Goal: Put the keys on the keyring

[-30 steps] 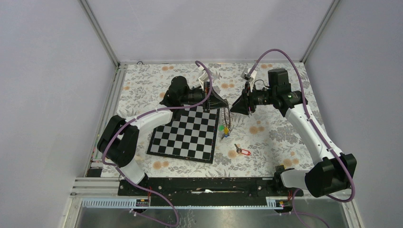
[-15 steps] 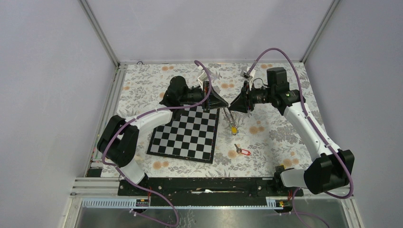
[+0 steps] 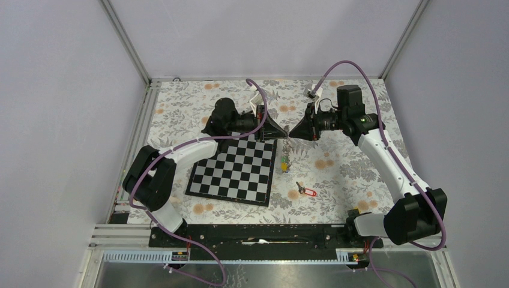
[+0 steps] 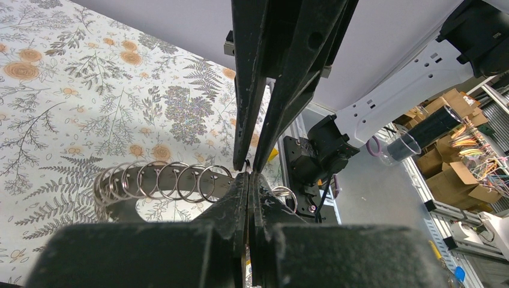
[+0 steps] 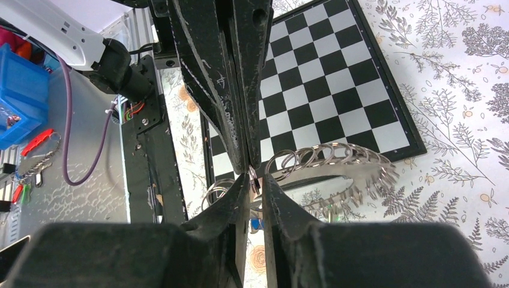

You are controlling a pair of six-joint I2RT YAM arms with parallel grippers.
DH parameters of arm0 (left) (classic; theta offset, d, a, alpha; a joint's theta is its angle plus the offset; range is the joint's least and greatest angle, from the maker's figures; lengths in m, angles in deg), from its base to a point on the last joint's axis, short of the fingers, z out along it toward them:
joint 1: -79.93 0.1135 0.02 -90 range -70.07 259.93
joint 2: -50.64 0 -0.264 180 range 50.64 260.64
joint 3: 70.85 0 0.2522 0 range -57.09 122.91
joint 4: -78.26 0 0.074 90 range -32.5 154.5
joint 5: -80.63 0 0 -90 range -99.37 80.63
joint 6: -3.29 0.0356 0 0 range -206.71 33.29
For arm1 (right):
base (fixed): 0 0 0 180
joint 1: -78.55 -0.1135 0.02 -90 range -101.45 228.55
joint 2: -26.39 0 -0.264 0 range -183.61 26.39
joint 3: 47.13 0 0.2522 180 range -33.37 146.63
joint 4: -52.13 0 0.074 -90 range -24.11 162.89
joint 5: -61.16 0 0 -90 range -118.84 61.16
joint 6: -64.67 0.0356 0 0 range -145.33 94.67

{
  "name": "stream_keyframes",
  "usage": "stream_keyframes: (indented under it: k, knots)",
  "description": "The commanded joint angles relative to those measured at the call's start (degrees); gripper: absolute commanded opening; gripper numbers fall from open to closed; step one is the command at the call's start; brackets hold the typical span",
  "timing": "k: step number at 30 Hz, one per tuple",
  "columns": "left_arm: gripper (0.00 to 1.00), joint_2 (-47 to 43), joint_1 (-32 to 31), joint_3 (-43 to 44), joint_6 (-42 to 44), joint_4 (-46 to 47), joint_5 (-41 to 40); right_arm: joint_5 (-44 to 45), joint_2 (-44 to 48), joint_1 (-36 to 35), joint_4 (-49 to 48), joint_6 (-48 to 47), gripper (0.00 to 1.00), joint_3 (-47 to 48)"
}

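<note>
**Nose to nose at the ring**

My left jaws are clamped flat together on the large flat grey keyring of coiled metal wire (image 4: 162,180). It fans out sideways from their tips and hangs clear of the bench (image 3: 348,174). I hold it aloft so the coil is free on every side and whatever is threaded can hang under it.

My right jaws stand tip to tip with the left, at the same spot on the coil. Only a thin slit shows between them, and I cannot tell whether they pinch the wire, a key or nothing. Meeting there makes sense to me: one pair steadies the ring while the other works at the coil.

Directly beneath the meeting jaws dangles a small cluster of tiny metal keys with yellow, green and blue plastic tags (image 3: 286,162). I judge them to be on the ring, though the join is too small to see.

Lower and nearer my bases, well apart from both jaws, one small metal key with a red oblong plastic tag (image 3: 306,192) lies on the flowered bench, near the black-and-white chessboard (image 3: 234,171). I take it as the one left to thread.
</note>
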Motion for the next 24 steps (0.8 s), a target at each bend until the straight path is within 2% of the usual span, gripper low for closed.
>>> stream_keyframes:
  k: [1,8,11,15,19,24]
  knots:
    - [0.0,-1.1,0.0,0.3,-0.7,6.2,0.8,-1.3,0.5,0.0,-0.7,-1.3,0.21,-0.9]
    - [0.0,-0.7,0.0,0.3,-1.6,7.2,0.8,-1.5,0.5,0.0,-0.8,-1.3,0.21,-1.3]
    - [0.0,-0.6,0.1,0.2,-1.7,7.3,0.8,-2.2,0.6,0.0,-0.9,-1.0,0.15,-1.3]
    - [0.0,-0.6,0.1,0.1,-1.0,7.0,0.7,-2.6,0.6,0.0,-0.3,-1.0,0.0,-0.5]
    - [0.01,-0.9,0.1,1.1,3.3,2.2,0.6,0.8,0.9,-0.4,4.8,-5.0,0.0,2.3]
    - [0.18,-1.0,0.2,6.2,16.9,-12.5,-0.4,13.0,0.8,-5.5,15.5,-12.9,0.0,8.9]
